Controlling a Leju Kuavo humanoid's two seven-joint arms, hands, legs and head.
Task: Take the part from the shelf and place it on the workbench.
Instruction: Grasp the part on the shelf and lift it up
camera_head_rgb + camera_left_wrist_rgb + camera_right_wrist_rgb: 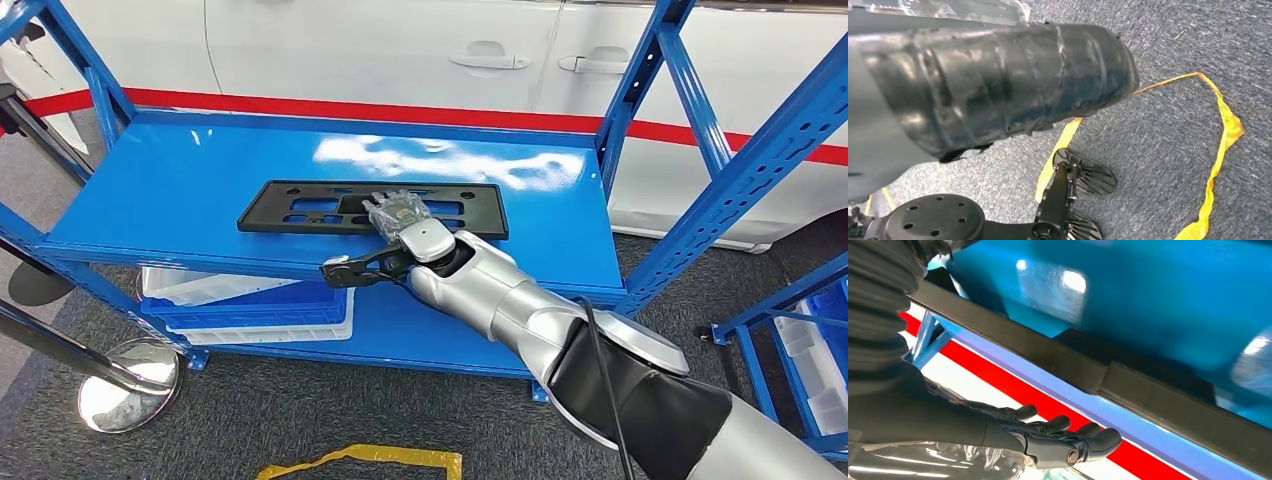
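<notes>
The part is a flat black slotted plate lying on the blue shelf, long side across. My right hand, wrapped in clear plastic, reaches in from the lower right and lies over the plate's front edge near its middle. In the right wrist view its dark fingers stretch out straight along the plate's edge, not curled around it. My left hand hangs low over the floor, its thick thumb sticking out with nothing in it.
Blue uprights frame the shelf on both sides. White and blue crates sit on the lower level. A chrome stanchion base stands at the lower left, a white car behind, another blue rack on the right, and yellow tape on the carpet.
</notes>
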